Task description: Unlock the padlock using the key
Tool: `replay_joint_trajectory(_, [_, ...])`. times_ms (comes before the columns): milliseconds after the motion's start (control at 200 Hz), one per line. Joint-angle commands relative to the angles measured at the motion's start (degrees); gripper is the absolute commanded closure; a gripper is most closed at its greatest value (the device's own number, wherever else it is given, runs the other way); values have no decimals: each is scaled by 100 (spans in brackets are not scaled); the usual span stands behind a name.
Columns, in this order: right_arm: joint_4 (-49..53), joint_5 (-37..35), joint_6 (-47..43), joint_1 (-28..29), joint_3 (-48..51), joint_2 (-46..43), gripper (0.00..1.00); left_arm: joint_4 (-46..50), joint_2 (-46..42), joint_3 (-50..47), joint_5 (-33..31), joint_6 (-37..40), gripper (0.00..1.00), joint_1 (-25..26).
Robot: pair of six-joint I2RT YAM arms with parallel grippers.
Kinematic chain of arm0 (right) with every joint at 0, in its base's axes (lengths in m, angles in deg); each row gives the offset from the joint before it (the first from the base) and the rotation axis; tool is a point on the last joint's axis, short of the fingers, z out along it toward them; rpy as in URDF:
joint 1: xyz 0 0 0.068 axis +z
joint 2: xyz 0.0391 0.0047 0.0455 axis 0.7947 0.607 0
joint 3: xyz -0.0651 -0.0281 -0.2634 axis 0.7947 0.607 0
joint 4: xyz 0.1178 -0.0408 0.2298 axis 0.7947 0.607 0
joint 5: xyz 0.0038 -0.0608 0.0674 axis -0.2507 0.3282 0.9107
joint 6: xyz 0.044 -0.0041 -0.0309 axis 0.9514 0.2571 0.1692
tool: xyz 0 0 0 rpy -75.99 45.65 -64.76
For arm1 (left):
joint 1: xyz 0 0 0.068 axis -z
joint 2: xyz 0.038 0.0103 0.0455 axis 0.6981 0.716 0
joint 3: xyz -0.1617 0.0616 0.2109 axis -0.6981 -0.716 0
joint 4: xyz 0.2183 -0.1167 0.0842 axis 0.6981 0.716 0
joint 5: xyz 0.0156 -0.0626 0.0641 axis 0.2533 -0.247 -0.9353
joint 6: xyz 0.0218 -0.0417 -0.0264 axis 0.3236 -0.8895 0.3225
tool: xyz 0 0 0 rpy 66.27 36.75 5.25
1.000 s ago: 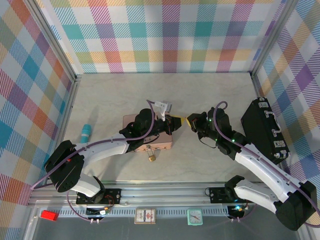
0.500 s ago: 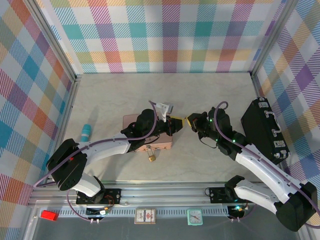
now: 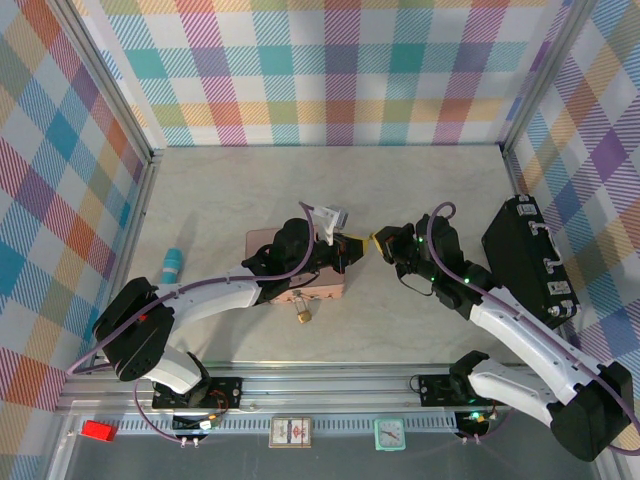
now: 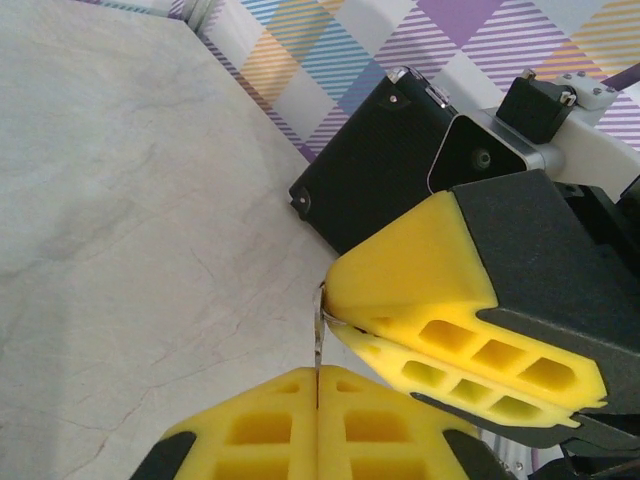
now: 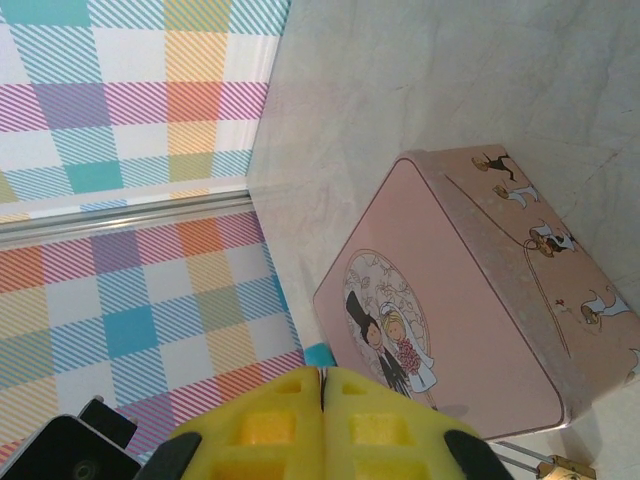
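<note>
Two grippers share the key (image 4: 318, 340) just off the right end of the pink tin box (image 5: 470, 290). The left gripper (image 4: 318, 380), fingers pressed together, pinches its lower part. The right gripper (image 5: 322, 378), likewise closed, seems to nip its tip. If either pulls or releases out of step, the thin key could bend, twist or drop. A teal tube (image 3: 172, 264) lies well left of the box. The padlock (image 3: 302, 315) lies at the box's near edge, just beside the left gripper's arm. A black case (image 3: 525, 258) sits well right of the box.

Left end effector (image 4: 318, 398) clamped, right (image 4: 342, 326) likewise
</note>
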Motion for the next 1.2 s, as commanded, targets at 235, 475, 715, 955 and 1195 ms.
replay_joint_trajectory(235, [142,-215,-681,19,-63,-84,65,1409,-381,428,-606,587,100,6])
replay_joint_trajectory(475, [-819,-315,-5229,-74,339,-429,17,6482,-77,2643,-1553,2445,100,-184])
replay_joint_trajectory(715, [-2311,2983,-6874,-903,1113,-582,15,9815,936,4705,-1620,3330,100,-193])
replay_joint_trajectory(955, [-3509,5187,-7020,-1038,1433,-290,24,10561,958,5457,-698,4026,100,-192])
replay_joint_trajectory(1195, [-4314,6108,-6721,-833,1358,105,31,10433,958,5578,87,4330,100,-183])
